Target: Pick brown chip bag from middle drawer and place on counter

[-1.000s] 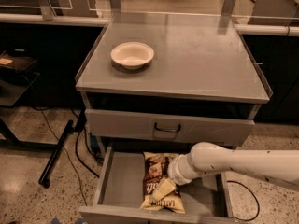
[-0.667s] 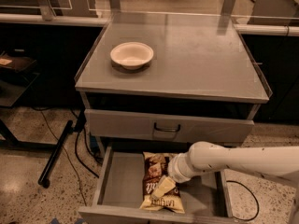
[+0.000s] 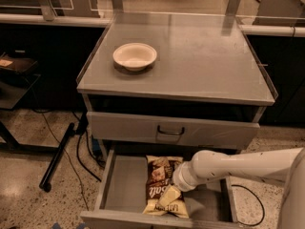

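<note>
The brown chip bag (image 3: 159, 181) lies flat in the open middle drawer (image 3: 123, 189), lengthwise front to back, its pale yellow band at the near end. My gripper (image 3: 169, 196) reaches in from the right on a white arm (image 3: 238, 168) and is still coming down, open, over the near half of the bag. The counter (image 3: 200, 63) is the grey cabinet top above the drawers.
A white bowl (image 3: 135, 56) stands on the counter's left part. A closed grey drawer front with a dark bar handle (image 3: 170, 130) sits just above the open drawer. Black cables and a stand leg (image 3: 57, 156) lie on the floor at left.
</note>
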Controlling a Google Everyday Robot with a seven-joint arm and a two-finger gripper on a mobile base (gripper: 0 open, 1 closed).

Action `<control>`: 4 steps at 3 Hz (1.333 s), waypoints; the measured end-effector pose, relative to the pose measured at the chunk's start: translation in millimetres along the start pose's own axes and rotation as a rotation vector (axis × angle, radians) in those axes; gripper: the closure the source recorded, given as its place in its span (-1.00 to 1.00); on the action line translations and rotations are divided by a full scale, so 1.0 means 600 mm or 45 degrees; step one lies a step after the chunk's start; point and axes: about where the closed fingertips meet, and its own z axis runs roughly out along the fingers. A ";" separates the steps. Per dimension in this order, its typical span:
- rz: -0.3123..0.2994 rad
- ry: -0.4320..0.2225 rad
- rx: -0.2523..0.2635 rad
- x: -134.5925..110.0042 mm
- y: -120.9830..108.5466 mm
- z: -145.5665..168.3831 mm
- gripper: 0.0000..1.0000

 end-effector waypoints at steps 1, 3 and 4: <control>-0.008 0.016 0.004 0.012 0.003 0.015 -1.00; -0.058 0.030 0.027 0.029 0.000 0.040 -1.00; -0.078 0.024 0.032 0.037 -0.002 0.048 -1.00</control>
